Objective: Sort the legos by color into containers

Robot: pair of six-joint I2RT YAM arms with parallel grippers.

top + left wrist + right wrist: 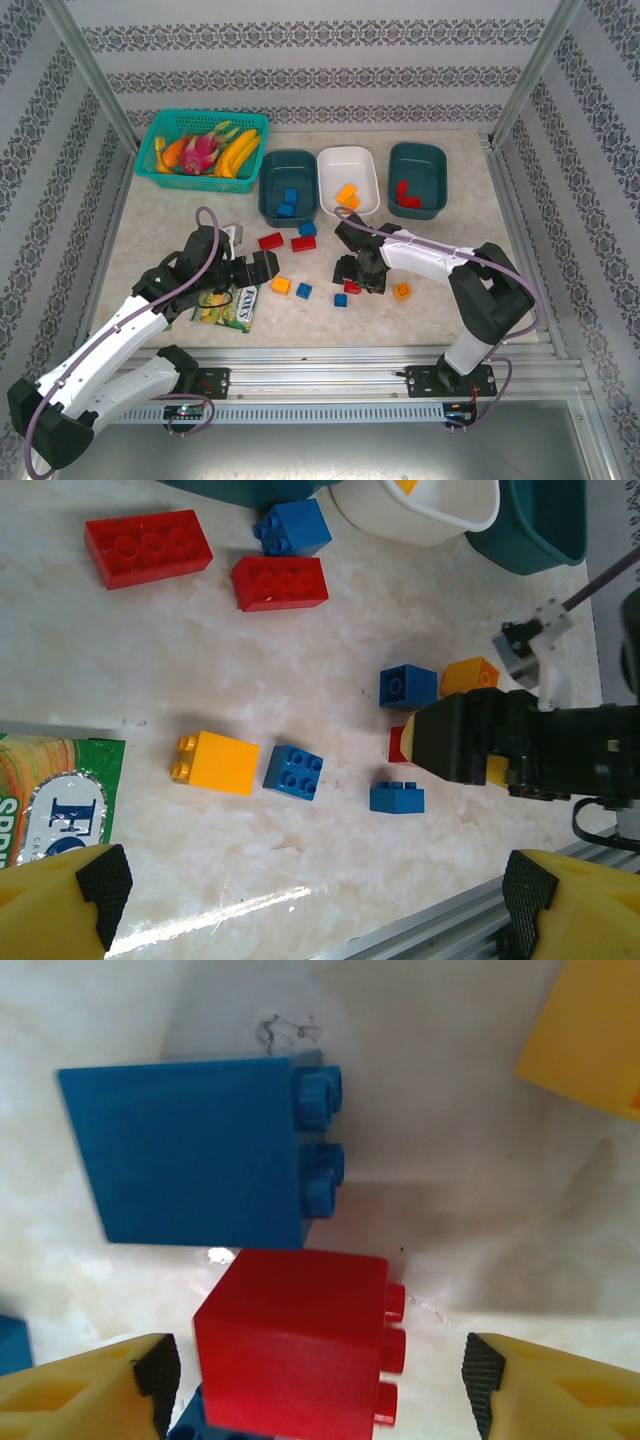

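Observation:
My right gripper (320,1385) is low over the table, open, its pads either side of a red lego (295,1335) with a gap on each side. A blue lego (190,1150) lies just beyond it. From above, this gripper (358,278) is at mid-table. My left gripper (315,900) is wide open and holds nothing; an orange-yellow lego (215,762) and a blue lego (293,772) lie ahead of it. Two red legos (270,240) (303,242) lie nearer the containers. The left teal tub (270,205) holds blue legos, the white tub (325,165) orange ones, the right teal tub (440,165) red ones.
A green lattice basket (150,165) of toy fruit stands at the back left. A candy packet (228,305) lies under my left arm near the front edge. An orange lego (401,291) sits right of my right gripper. A metal rail (330,365) runs along the table's front.

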